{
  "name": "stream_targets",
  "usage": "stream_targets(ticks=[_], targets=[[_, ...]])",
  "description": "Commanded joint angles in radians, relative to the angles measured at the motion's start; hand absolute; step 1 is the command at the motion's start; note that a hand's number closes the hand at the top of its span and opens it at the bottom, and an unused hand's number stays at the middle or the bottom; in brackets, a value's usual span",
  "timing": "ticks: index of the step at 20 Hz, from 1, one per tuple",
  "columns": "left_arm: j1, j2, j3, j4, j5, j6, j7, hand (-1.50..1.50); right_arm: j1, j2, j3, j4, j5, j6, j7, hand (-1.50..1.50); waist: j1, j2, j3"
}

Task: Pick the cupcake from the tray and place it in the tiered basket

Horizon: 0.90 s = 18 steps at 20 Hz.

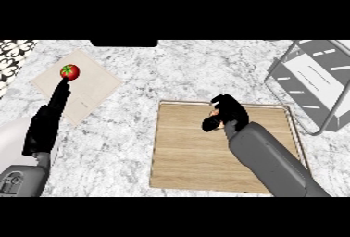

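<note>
Right hand sits over the wooden tray, its grey forearm coming in from the near right corner and crossing the tray's right half. Its fingers are curled downward and inward toward the far middle of the tray; whatever lies under them is hidden, so the cupcake itself cannot be made out and I cannot tell whether the curled fingers close round it. The tray lies flat on the marbled table, near and slightly right of centre.

At the left edge the left hand rests with straight fingers pointing away, over the near corner of a pale mat that lies at an angle on the table. A red tomato with a green top sits on the mat's far-left part, right at the fingertips.

Far right, the grey wire frame of the tiered basket stands tilted in view, well apart from the right hand.
</note>
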Motion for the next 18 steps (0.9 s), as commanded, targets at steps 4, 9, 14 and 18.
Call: stream_targets(ticks=[4, 9, 14, 18], targets=[[0.047, -0.019, -0.007, -0.070, -0.039, 0.004, 0.023, 0.00, 0.036, 0.055, -0.032, -0.063, 0.035, 0.026, 0.125, 1.50, -0.002, 0.003, 0.006], [-0.020, -0.027, 0.035, 0.066, -0.032, -0.016, -0.015, 0.00, 0.026, 0.084, -0.091, -0.087, 0.103, -0.047, 0.135, 1.50, -0.010, 0.006, 0.006], [0.016, -0.009, 0.051, -0.016, -0.016, -0.029, 0.020, 0.00, 0.104, -0.047, -0.041, -0.376, 0.113, 0.091, -0.051, 1.50, -0.023, -0.002, 0.006], [0.057, -0.021, 0.047, 0.001, -0.022, -0.009, 0.006, 0.00, 0.181, -0.107, 0.198, -0.526, 0.111, 0.224, -0.426, 1.50, -0.040, -0.021, 0.009]])
